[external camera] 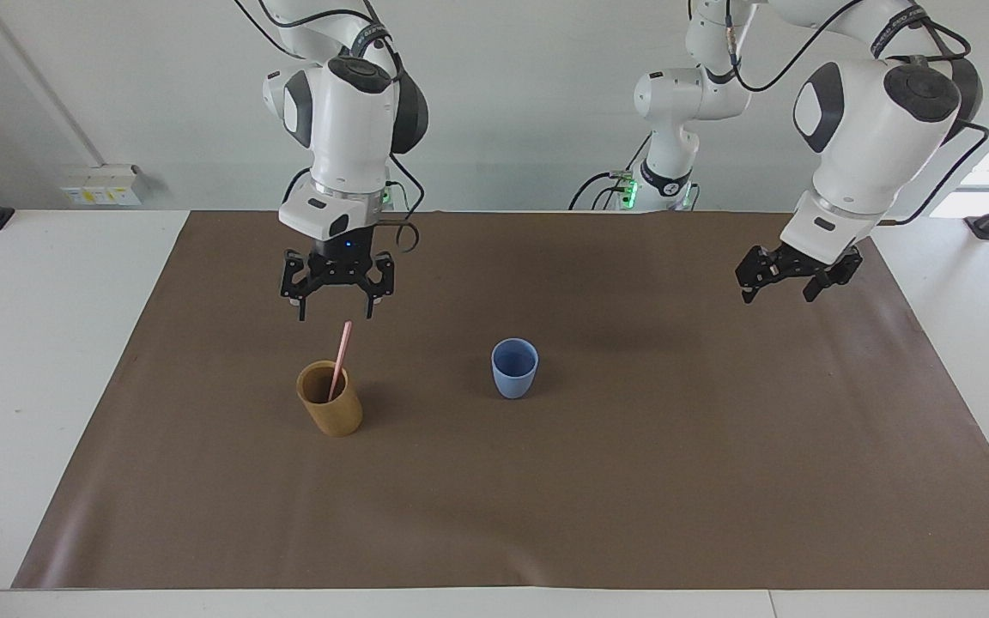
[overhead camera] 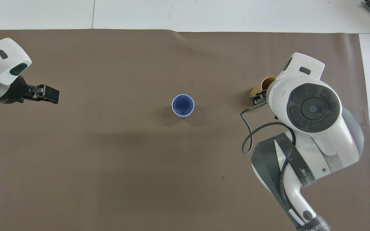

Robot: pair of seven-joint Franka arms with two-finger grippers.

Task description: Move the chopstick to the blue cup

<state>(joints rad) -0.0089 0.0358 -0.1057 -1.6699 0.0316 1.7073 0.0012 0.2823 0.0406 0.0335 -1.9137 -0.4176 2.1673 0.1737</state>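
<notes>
The pale-pink chopstick stands leaning in the tan bamboo-like cup. The light-blue cup stands empty beside it, toward the left arm's end, and shows in the overhead view. My right gripper is open and hangs just above the chopstick's top end, apart from it. In the overhead view the right arm hides the chopstick and most of the tan cup. My left gripper is open and empty, raised over the mat toward the left arm's end.
A brown mat covers most of the white table. Only the two cups stand on it. The right arm's loose cable hangs over the mat near the tan cup.
</notes>
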